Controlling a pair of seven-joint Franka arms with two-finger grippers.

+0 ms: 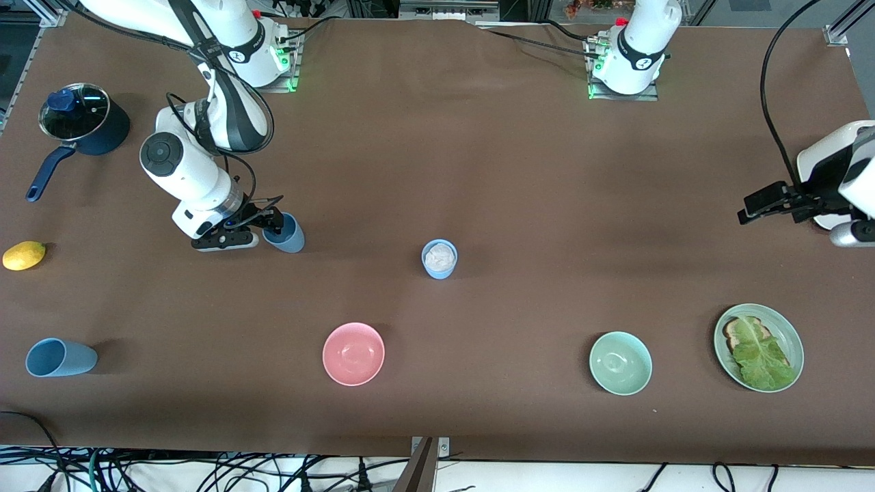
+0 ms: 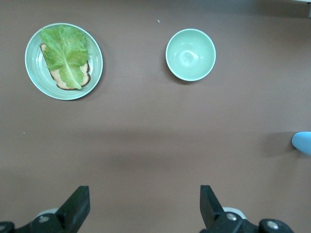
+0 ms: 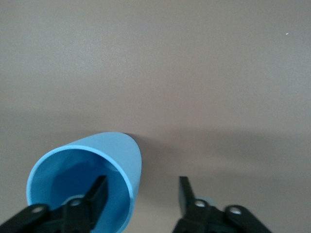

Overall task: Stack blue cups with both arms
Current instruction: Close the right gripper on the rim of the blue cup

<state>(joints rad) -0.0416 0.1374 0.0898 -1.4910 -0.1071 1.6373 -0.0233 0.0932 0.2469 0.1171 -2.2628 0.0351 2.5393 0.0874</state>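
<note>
On the brown desk (image 1: 478,137) I count three blue cups: a duskier one (image 1: 286,234) standing upright toward the right arm's end, a light blue one (image 1: 439,259) upright near the middle with something pale inside it, and a third (image 1: 60,357) lying on its side nearest the front camera at the right arm's end. All three are plain, matte, handleless and taper toward the base. There are two bowls, one pink (image 1: 353,353) and one mint-green (image 1: 620,363), one plate (image 1: 758,347) with bread under a lettuce leaf, one lidded saucepan (image 1: 83,126) and one lemon (image 1: 24,255). The right tool (image 1: 272,225) straddles the duskier cup's rim, one finger inside, one outside, not yet clamped on the wall. The left tool (image 1: 752,208) hangs released over bare desk at the left arm's end, waiting, with that arm cut off by the front view's edge. What fills the middle cup is hard to make out.
</note>
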